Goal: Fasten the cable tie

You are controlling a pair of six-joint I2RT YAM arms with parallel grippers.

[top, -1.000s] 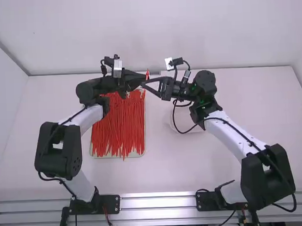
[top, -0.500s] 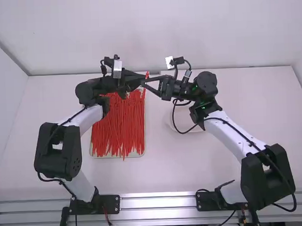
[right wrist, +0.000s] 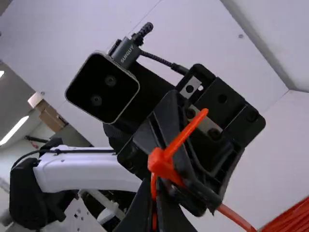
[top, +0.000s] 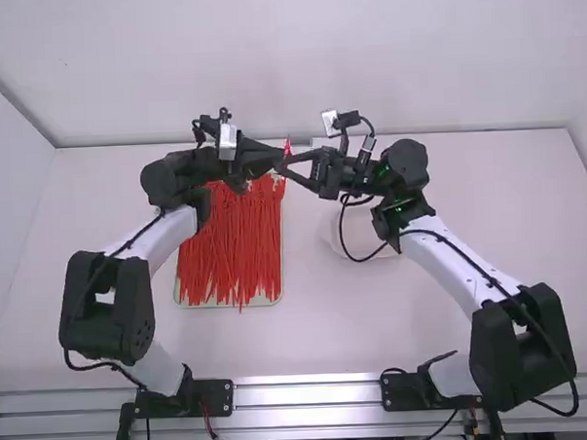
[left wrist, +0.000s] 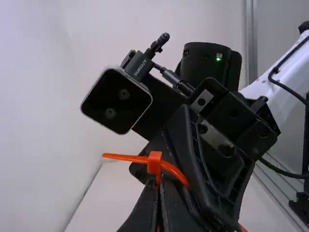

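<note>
One red cable tie (top: 286, 144) hangs above the table's far middle, held between both grippers. My left gripper (top: 275, 164) comes from the left and my right gripper (top: 291, 166) from the right, their fingertips meeting at the tie. In the left wrist view my own fingers (left wrist: 149, 212) are shut on the strap just below the tie's head (left wrist: 154, 162), and the tail curves through the right gripper (left wrist: 212, 145) opposite. In the right wrist view my own fingers (right wrist: 145, 208) are shut on the strap under the head (right wrist: 159, 163), with the left gripper (right wrist: 203, 121) behind it.
A heap of red cable ties (top: 234, 237) lies on a pale mat (top: 277, 297) left of the middle, under the left arm. A low white object (top: 358, 246) sits on the table beneath the right forearm. The back wall stands close behind the grippers.
Both grippers stay closed on the tie at the same spot. The joined pair has stayed nearly in place, and the left arm's lower links have swung a little.
</note>
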